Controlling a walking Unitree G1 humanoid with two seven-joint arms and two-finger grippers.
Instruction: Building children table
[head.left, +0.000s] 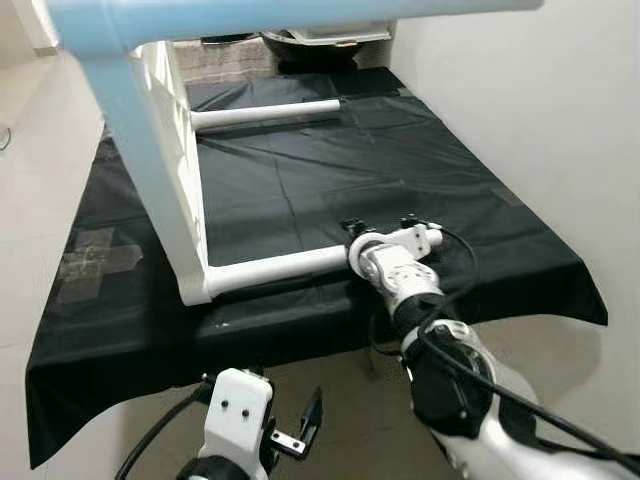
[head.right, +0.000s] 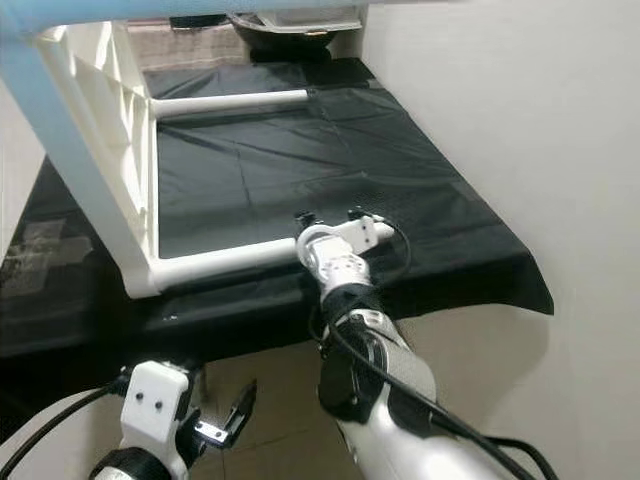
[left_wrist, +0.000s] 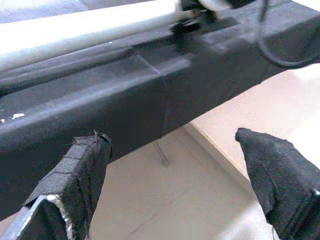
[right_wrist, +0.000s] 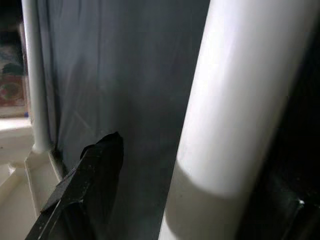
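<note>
Left tool (head.left: 290, 425): low in front of the black cloth's hanging edge, over the floor (head.left: 350, 420), fingers spread apart, nothing between them.
Left wrist view: two black fingers (left_wrist: 75, 185) wide apart; beyond them the draped black cloth (left_wrist: 125, 100), the near white leg (left_wrist: 85, 30) across the top, a cable (left_wrist: 270, 45) of the other arm.
Children table (head.left: 160, 150): tipped on its side on the black cloth, pale blue top (head.left: 250, 15) toward the camera at upper left, white slatted frame below it.
Near leg (head.left: 280, 268): lying flat along the cloth, one end in the frame's corner socket (head.left: 195, 285), the other end at the right tool.
Far leg (head.left: 265, 113): parallel, farther back, well apart from both tools.
Black cloth (head.left: 330, 170): spread over the low desk, taped patch (head.left: 95, 260) at the left edge.
Right tool (head.left: 385, 230): at the free end of the near leg; cannot tell from the head views whether clamped.
Right wrist view: white leg (right_wrist: 230, 115) close against the camera, one black finger (right_wrist: 92, 175) beside it with dark cloth between, far leg (right_wrist: 35, 75) in the background; second finger hidden.
Wall (head.left: 540, 100): pale, along the right.
</note>
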